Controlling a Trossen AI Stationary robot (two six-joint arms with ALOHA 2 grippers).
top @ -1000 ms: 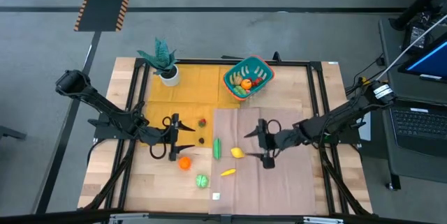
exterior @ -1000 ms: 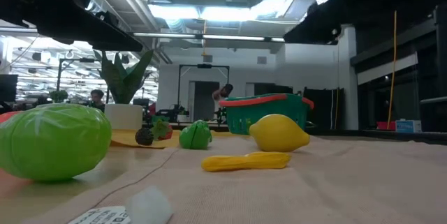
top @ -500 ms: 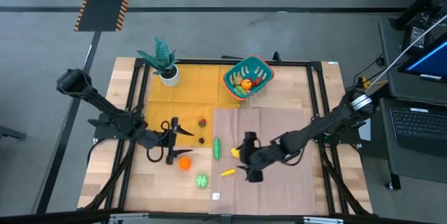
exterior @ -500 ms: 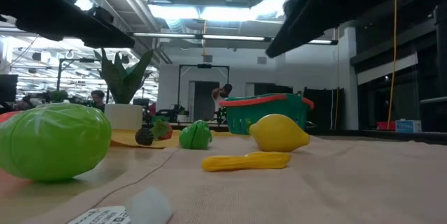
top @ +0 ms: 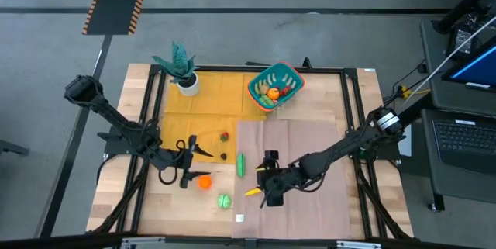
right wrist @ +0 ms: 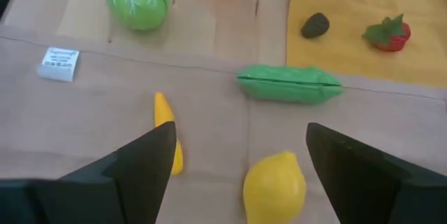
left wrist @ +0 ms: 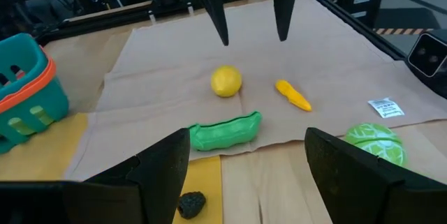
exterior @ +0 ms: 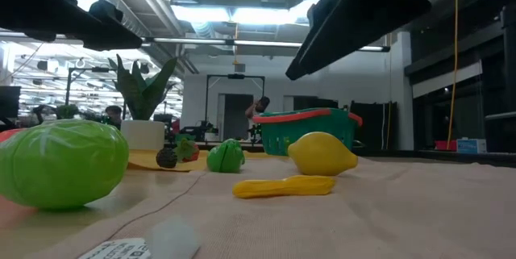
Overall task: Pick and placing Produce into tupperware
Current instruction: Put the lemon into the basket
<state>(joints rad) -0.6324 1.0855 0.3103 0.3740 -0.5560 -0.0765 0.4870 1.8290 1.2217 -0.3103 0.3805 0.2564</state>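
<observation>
One lemon [right wrist: 274, 183] between open right claw [right wrist: 237, 182] tips

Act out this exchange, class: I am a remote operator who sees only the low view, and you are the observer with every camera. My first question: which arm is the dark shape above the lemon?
Observer: The right arm. The high view shows the right gripper over the lemon, and its fingers are open.
Operator: Where is the other gripper?
Observer: The left gripper is open and sits over the bare wood beside the orange.
Operator: I cannot see into the tupperware. Is anything in it?
Observer: Yes. From above, the tupperware already holds orange, red and green pieces.
</observation>
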